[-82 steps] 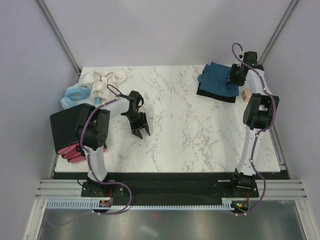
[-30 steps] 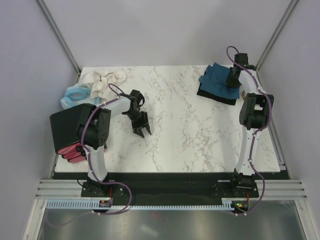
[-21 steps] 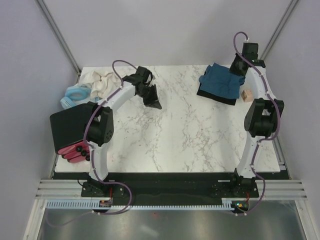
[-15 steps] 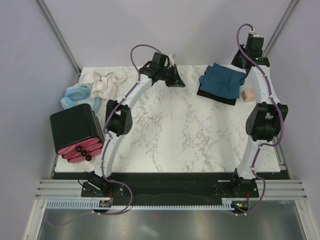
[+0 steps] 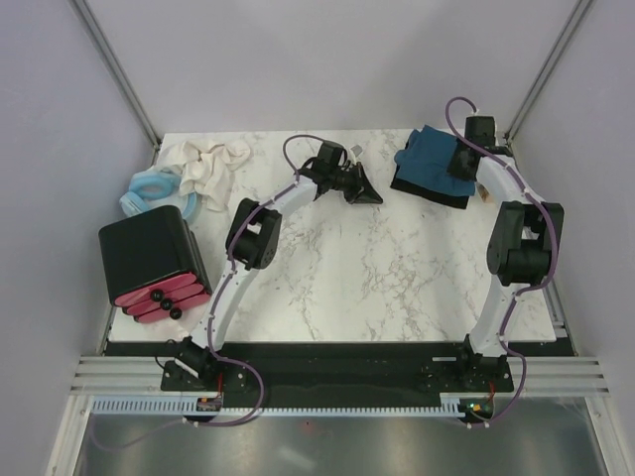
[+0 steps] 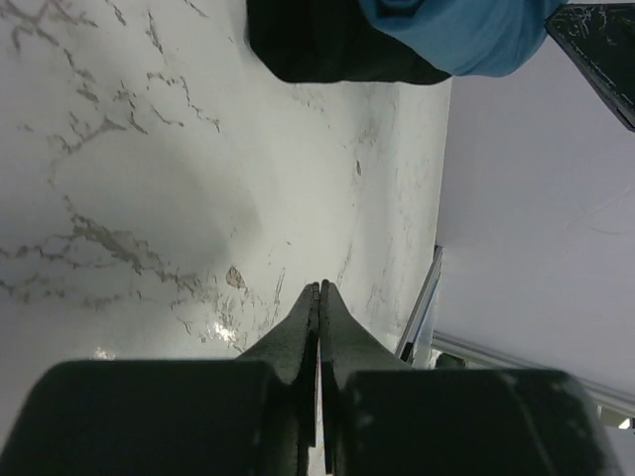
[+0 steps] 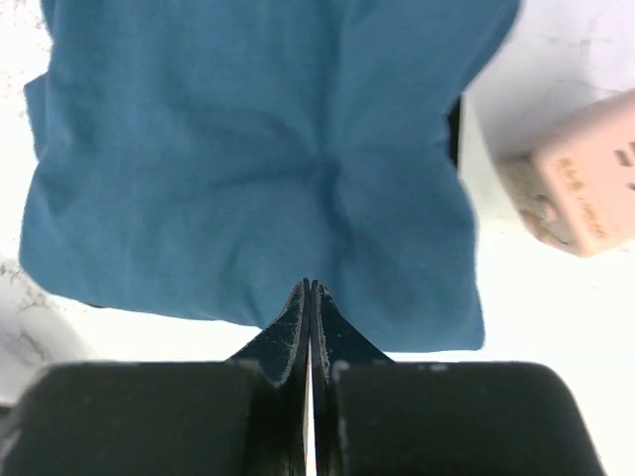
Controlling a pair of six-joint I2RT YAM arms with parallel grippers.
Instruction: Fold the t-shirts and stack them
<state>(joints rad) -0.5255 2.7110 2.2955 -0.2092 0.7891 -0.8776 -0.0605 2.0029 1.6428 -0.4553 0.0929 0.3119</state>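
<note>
Two folded t-shirts lie stacked at the table's back right, the teal-blue shirt (image 5: 427, 156) on top of the black one (image 5: 425, 185). My right gripper (image 5: 456, 167) hovers over the stack's right side, shut and empty. In the right wrist view its tips (image 7: 310, 286) sit over the near edge of the teal shirt (image 7: 258, 149), with a sliver of the black shirt (image 7: 454, 129) showing. My left gripper (image 5: 373, 196) reaches across the back middle, just left of the stack, shut on nothing. Its wrist view shows the shut tips (image 6: 319, 287) above marble, the black shirt (image 6: 337, 50) and teal shirt (image 6: 466, 35) ahead.
A small wooden block (image 5: 486, 192) (image 7: 580, 193) sits just right of the stack. At the back left lie a crumpled cream cloth (image 5: 208, 162) and a pale blue ring (image 5: 151, 188). A black box with a red base (image 5: 154, 263) stands at the left edge.
My left arm swung from the left middle to the back middle, beside the stack, and its jaws closed. My right gripper rose, came back over the teal shirt and closed.
</note>
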